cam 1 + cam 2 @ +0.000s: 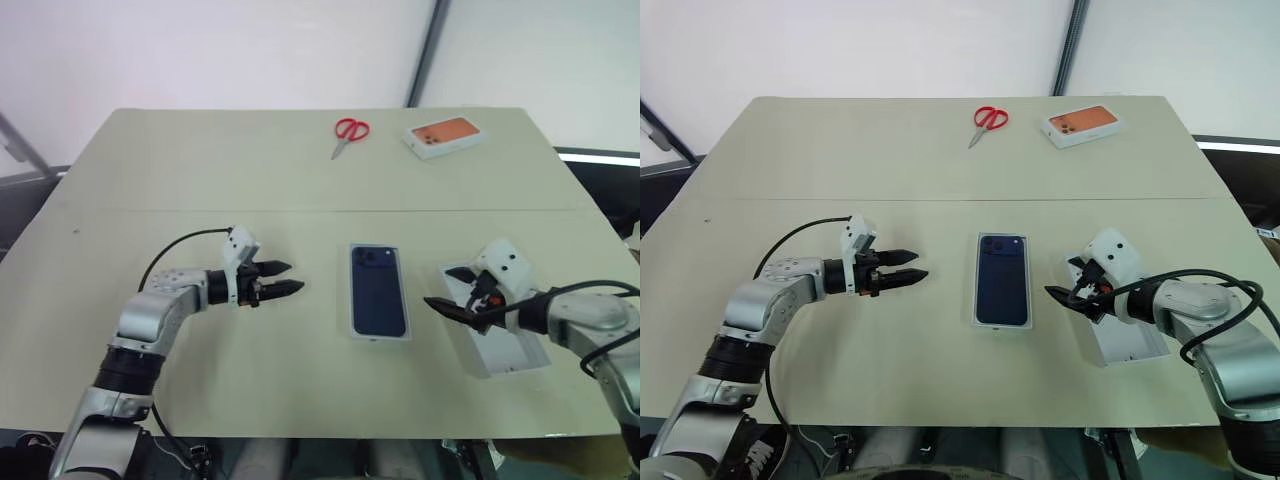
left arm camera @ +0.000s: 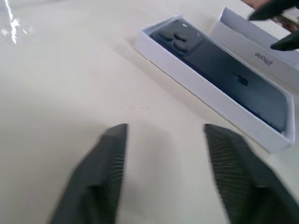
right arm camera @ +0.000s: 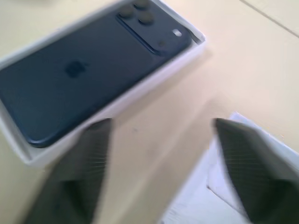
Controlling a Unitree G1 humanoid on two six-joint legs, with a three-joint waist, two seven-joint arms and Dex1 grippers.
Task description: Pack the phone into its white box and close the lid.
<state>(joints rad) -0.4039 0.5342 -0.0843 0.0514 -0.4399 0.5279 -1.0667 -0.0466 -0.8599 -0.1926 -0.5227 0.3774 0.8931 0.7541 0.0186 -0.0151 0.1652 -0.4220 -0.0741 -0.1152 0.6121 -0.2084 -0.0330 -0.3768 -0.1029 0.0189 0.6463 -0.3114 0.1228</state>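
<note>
Phone (image 1: 379, 290) lying back up inside white box (image 1: 353, 330), camera bump at the far end, on the table (image 1: 250, 170) between the two hands. Left hand (image 1: 283, 279) hovering to the left of the box, well apart from it, black fingers (image 2: 108, 158) spread with bare table showing in the gap, gripping nothing. Right hand (image 1: 447, 291) hovering on the other side of the box, fingers (image 3: 243, 158) likewise spread wide and empty, tips pointing toward the phone. Lid (image 1: 520, 350) lying on the table directly beneath and behind the right hand, pale inside facing up, just beside the white box without touching it; box not yet covered. Beyond both hands, near the far edge of the table: red-handled scissors (image 1: 349, 133) roughly straight ahead of the phone, and a box with an orange top (image 1: 443, 136) farther right, ahead of the right hand. Black cable (image 1: 175, 248) looping up from the left wrist.
</note>
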